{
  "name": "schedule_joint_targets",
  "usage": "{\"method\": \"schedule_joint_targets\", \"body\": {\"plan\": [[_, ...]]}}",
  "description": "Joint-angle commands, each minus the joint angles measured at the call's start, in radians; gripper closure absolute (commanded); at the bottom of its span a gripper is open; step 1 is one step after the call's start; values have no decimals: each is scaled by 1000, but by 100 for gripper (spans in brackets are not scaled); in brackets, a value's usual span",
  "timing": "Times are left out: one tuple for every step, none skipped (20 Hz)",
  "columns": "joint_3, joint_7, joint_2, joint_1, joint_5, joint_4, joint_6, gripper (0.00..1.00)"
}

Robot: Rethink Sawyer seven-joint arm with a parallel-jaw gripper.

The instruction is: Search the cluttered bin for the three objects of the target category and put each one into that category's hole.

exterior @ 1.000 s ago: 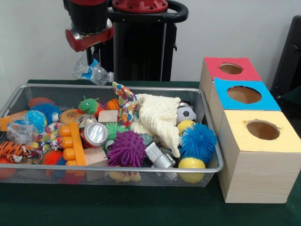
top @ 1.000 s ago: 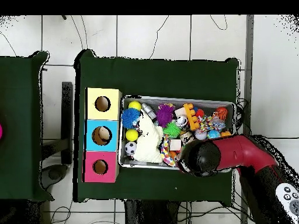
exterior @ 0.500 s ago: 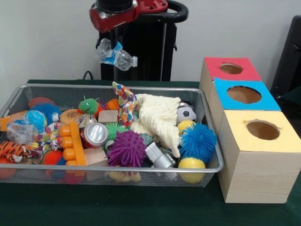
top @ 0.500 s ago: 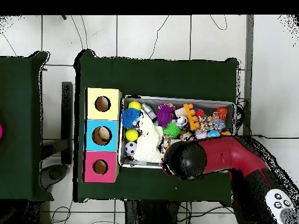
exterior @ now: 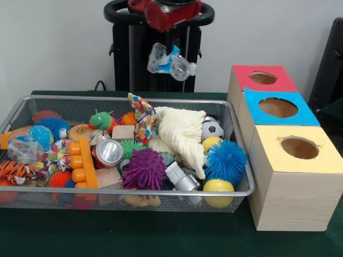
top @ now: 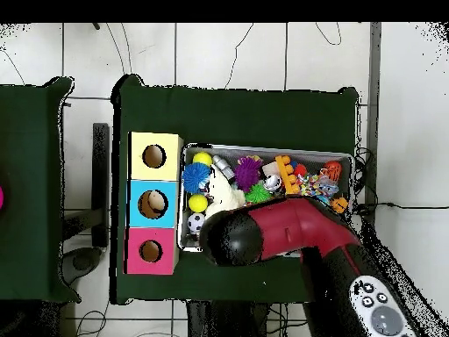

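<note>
My gripper [exterior: 170,47] hangs from the red arm head at the top of the front view. It is shut on a crushed clear plastic bottle [exterior: 172,60] with a blue label and holds it high above the bin's far rim. The bin [exterior: 128,98] is a silver wire mesh basket full of toys. The blue-surround hole [exterior: 277,107] is in the middle wooden box, to the right of the gripper. In the overhead view the arm [top: 263,235] covers the bin's [top: 263,148] lower side and hides the gripper and bottle. The blue-surround hole [top: 153,204] lies left of the arm.
A red-surround hole [exterior: 262,78] and a pale-yellow-surround hole [exterior: 299,148] flank the blue one. The bin holds a purple spiky ball [exterior: 143,169], a cream cloth [exterior: 181,134], a can [exterior: 109,152], a blue spiky ball [exterior: 225,160] and a soccer ball [exterior: 212,129].
The gripper has carried the crushed bottle to the right in the front view, from over the bin's left part to its middle, toward the boxes. The bin's contents have not moved.
</note>
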Motion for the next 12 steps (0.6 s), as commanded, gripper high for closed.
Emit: {"method": "schedule_joint_targets", "body": {"plan": [[-87,313,36,106,61,-22,-112,100],[-97,327,44,126,67,-34,-123,100],[-104,332,47,138,74,-34,-137,100],[-118,346,53,167,86,-45,-149,100],[-125,355,55,180,94,-48,-158,100],[-138,367,62,202,97,-60,-158,100],[-150,375,63,219,99,-64,-168,100],[-162,384,64,235,102,-68,-178,100],[-174,393,66,252,105,-72,-189,100],[-183,404,69,271,108,-80,-198,100],[-193,413,70,285,113,-82,-210,100],[-203,424,78,304,116,-95,-215,100]]}}
